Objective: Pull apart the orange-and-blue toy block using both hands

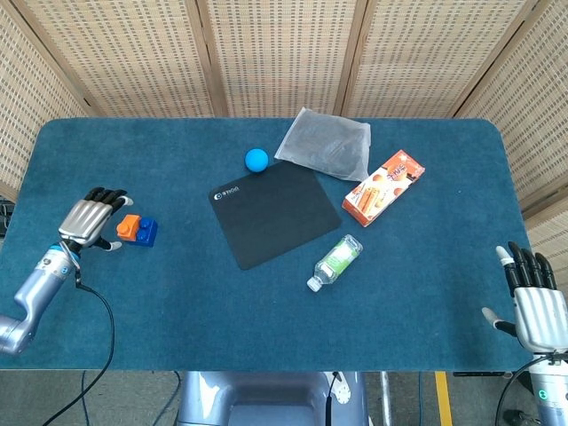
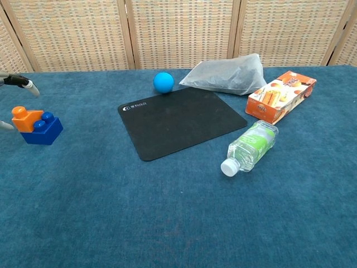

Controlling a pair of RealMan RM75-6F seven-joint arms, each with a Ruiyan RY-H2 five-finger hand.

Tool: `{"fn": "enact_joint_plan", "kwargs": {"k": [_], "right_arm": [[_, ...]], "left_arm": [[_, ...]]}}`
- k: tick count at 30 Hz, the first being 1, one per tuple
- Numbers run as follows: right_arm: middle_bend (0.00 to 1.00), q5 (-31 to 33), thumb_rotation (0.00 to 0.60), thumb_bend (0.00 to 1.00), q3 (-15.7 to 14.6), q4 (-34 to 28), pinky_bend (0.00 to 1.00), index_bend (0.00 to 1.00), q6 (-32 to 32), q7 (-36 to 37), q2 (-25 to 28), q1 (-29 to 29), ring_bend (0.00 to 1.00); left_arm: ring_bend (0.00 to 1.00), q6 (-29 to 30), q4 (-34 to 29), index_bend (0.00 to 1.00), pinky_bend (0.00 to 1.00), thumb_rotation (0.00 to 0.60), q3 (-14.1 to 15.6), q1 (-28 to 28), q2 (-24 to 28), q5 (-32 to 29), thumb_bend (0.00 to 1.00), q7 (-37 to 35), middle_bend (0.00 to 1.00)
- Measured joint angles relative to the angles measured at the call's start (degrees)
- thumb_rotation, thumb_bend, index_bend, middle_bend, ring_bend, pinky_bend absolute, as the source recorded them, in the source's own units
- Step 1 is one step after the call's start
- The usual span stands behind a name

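The orange-and-blue toy block point(image 1: 138, 229) point(image 2: 36, 126) sits on the blue tablecloth at the left, an orange piece stacked on a blue base. My left hand point(image 1: 90, 221) hovers just left of it with fingers spread, fingertips close to the orange piece and holding nothing; only its fingertips point(image 2: 25, 84) show at the chest view's left edge. My right hand point(image 1: 532, 297) stays at the table's near right corner, fingers extended, empty, far from the block.
A black mouse pad point(image 1: 271, 213) lies mid-table with a blue ball point(image 1: 256, 160) at its far corner. A grey bag point(image 1: 327, 145), an orange snack box point(image 1: 383, 187) and a lying plastic bottle point(image 1: 336, 261) occupy the right half.
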Motion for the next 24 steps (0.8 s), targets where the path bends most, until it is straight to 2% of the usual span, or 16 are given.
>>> {"fn": "enact_joint_plan", "kwargs": {"k": [4, 9, 13, 18, 24], "right_arm": [[0.00, 0.23, 0.600, 0.00, 0.08, 0.16, 0.00, 0.00, -0.24, 0.22, -0.02, 0.10, 0.00], [0.00, 0.50, 0.600, 0.00, 0.15, 0.30, 0.00, 0.00, -0.46, 0.56, -0.03, 0.17, 0.00], [0.00, 0.59, 0.600, 0.00, 0.15, 0.40, 0.00, 0.00, -0.70, 0.76, -0.05, 0.27, 0.00], [0.00, 0.56, 0.600, 0.00, 0.10, 0.38, 0.00, 0.00, -0.79, 1.04, -0.03, 0.33, 0.00], [0.00, 0.26, 0.600, 0.00, -0.02, 0.25, 0.00, 0.00, -0.56, 1.23, 0.10, 0.26, 0.00]], "left_arm": [[0.21, -1.45, 2.07, 0.29, 0.13, 0.600, -0.18, -0.90, -2.09, -0.83, 0.15, -0.83, 0.22], [0.35, -1.93, 4.60, 0.45, 0.22, 0.600, 0.08, -1.59, -4.05, -1.24, 0.17, -2.36, 0.38], [0.43, -1.76, 6.40, 0.54, 0.26, 0.600, 0.20, -1.49, -4.63, -1.67, 0.22, -2.76, 0.47], [0.47, -0.85, 7.04, 0.58, 0.29, 0.600, 0.32, -0.97, -4.04, -1.99, 0.26, -4.56, 0.51], [0.47, 5.20, 3.50, 0.59, 0.32, 0.600, -1.05, 0.36, -1.54, -2.16, 0.28, -11.37, 0.52]]}}
